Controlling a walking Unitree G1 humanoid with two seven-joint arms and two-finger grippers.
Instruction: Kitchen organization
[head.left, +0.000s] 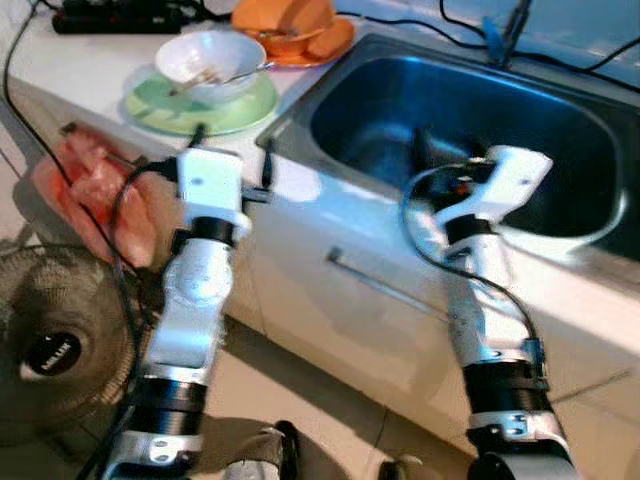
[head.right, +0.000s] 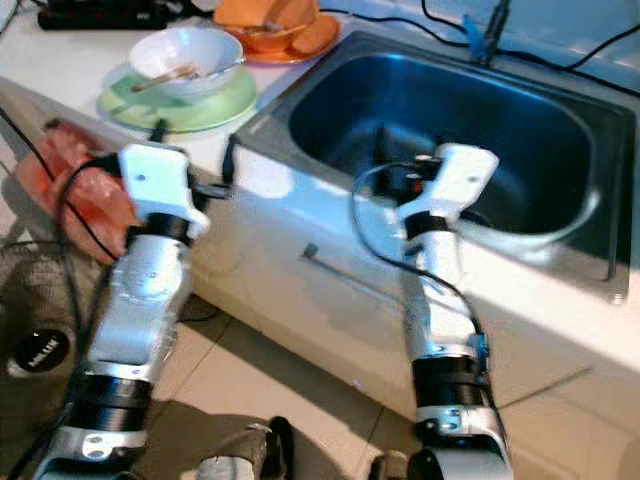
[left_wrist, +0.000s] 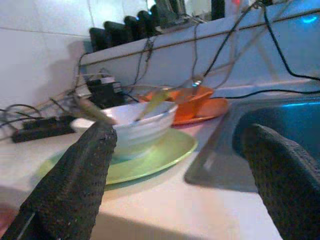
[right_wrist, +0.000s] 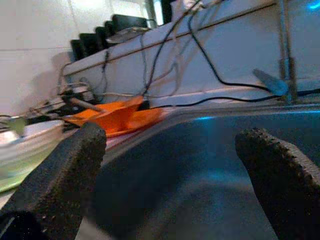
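Observation:
A white bowl with a spoon in it sits on a green plate on the counter, left of the steel sink. Behind them an orange bowl rests on an orange plate. My left gripper is open at the counter's front edge, just short of the green plate, pointing at the white bowl. Over the sink's front rim my right gripper is open with nothing between its fingers, and it looks into the basin.
A pink plastic bag hangs off the counter's left end above a floor fan. A black power strip and cables run along the back wall. A cabinet handle lies below the sink. A tap stands behind the basin.

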